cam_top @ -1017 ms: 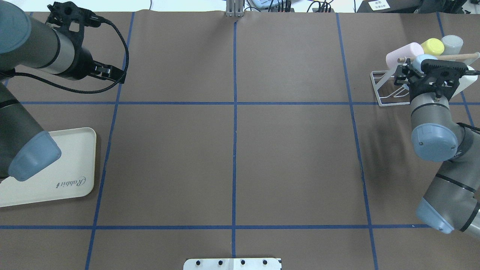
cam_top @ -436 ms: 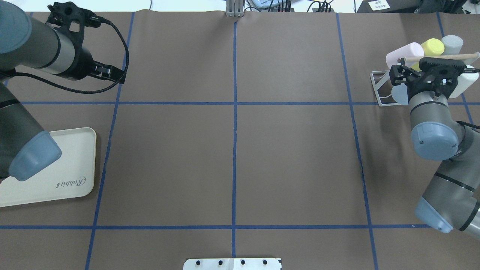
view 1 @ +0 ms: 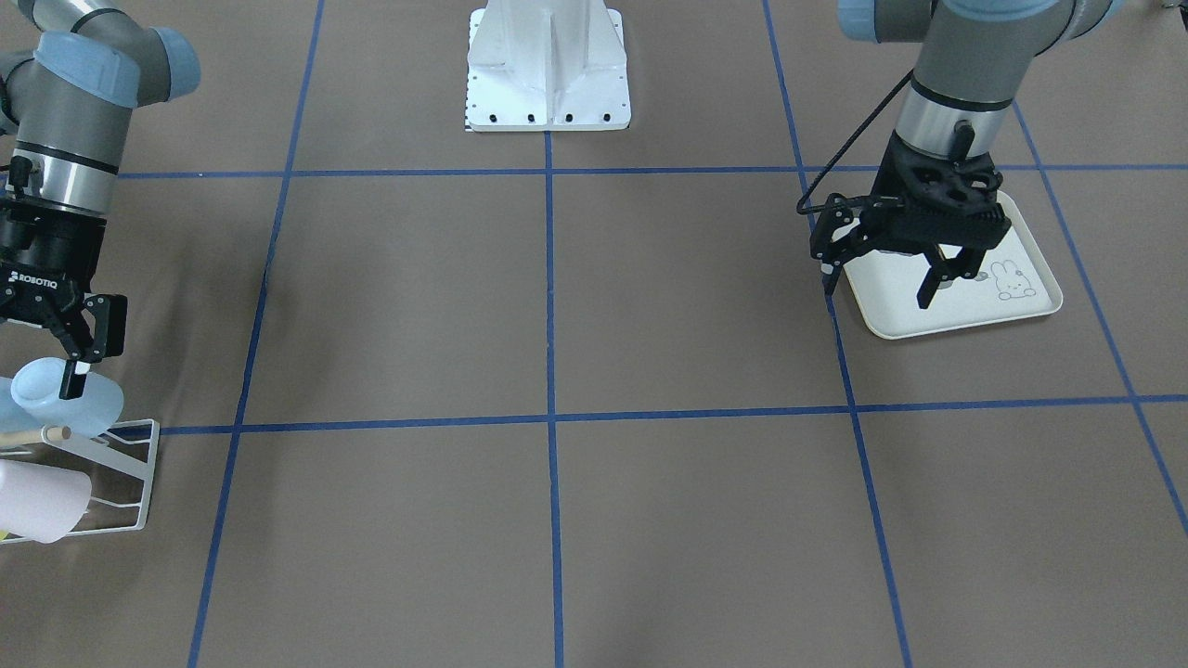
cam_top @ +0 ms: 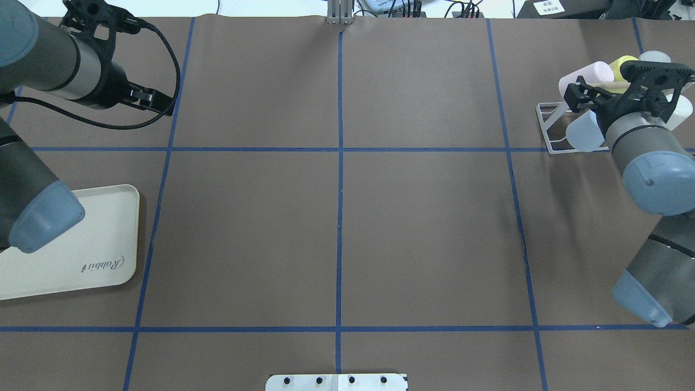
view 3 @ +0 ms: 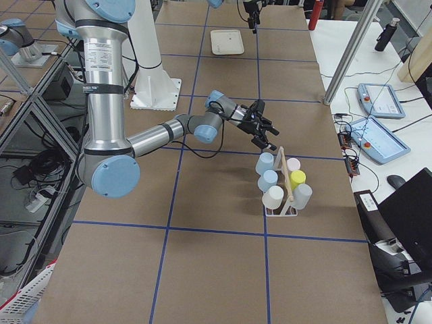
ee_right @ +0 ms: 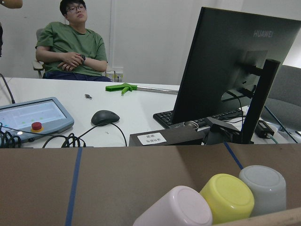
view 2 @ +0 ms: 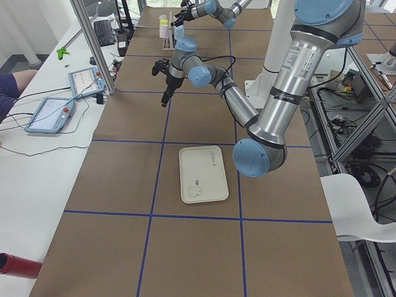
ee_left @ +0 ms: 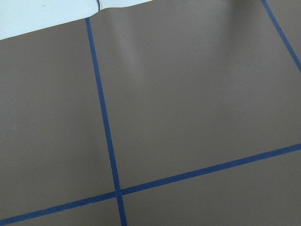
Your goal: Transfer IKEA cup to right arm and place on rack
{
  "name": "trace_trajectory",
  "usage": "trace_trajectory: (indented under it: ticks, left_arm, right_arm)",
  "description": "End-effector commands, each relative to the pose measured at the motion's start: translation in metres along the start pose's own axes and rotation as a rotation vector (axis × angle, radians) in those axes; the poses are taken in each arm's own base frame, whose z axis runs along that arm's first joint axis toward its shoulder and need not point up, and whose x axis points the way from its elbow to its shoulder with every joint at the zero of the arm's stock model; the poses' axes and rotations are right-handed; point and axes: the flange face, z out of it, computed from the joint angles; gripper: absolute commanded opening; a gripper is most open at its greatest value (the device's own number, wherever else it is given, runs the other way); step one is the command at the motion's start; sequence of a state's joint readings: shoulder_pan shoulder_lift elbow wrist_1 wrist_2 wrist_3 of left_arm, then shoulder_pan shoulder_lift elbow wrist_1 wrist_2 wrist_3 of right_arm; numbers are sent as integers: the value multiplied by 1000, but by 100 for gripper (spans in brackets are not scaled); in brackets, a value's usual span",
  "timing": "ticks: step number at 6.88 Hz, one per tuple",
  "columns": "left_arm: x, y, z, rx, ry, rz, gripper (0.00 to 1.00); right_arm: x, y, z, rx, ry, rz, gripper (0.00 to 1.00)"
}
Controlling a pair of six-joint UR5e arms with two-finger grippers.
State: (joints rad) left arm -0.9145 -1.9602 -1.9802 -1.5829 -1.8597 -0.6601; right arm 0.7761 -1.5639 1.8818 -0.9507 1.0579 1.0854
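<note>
The IKEA cup (view 1: 54, 401), pale blue, rests tilted on the near end of the white wire rack (view 1: 125, 448), its closed base facing up in the front-facing view. From overhead the cup (cam_top: 582, 136) lies on the rack (cam_top: 549, 132) below the right wrist. My right gripper (view 1: 90, 355) hovers just above it, fingers spread and open; one fingertip is close to the rim. In the right side view the right gripper (view 3: 265, 140) sits above the cup (view 3: 264, 162). My left gripper (view 1: 878, 283) hangs open and empty beyond the cream tray (view 1: 928, 322).
Pink (cam_top: 586, 73), yellow (cam_top: 619, 64) and grey (cam_top: 654, 56) cups sit on the rack's far side, with a cream cup (view 3: 273, 196) and another blue one (view 3: 268, 179) beside them. A wooden dowel (view 1: 37, 434) runs along the rack. A white base plate (view 1: 548, 65) is at the robot's side.
The right arm carried the blue cup down onto the near end of the rack, then its wrist tilted up and away, leaving the cup there. The left arm drifted slightly away.
</note>
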Motion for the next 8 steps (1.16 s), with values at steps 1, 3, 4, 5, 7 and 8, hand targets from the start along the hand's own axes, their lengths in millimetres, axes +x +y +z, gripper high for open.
trace_trajectory:
  ticks: [1,3,4,5,7,8]
  left_arm:
    - [-44,-18,3,-16,-38,67,100]
    - [-125,-28,4,-98,8,132,100]
    - [-179,-21,0,-125,14,185,100]
    - [-241,-5,-2,-160,34,197,100]
    - [-357,27,6,-216,122,181,100]
    - [-407,42,15,-235,170,126,100]
  right_arm:
    - [65,-57,3,-198,-77,-44,100]
    - [158,-116,5,-463,-172,-122,100]
    - [188,-122,1,-579,-234,-163,100]
    - [215,-125,0,-675,-295,-165,100]
    - [263,-120,0,-820,-451,-155,100]
    - [276,-110,0,-871,-488,-200,100]
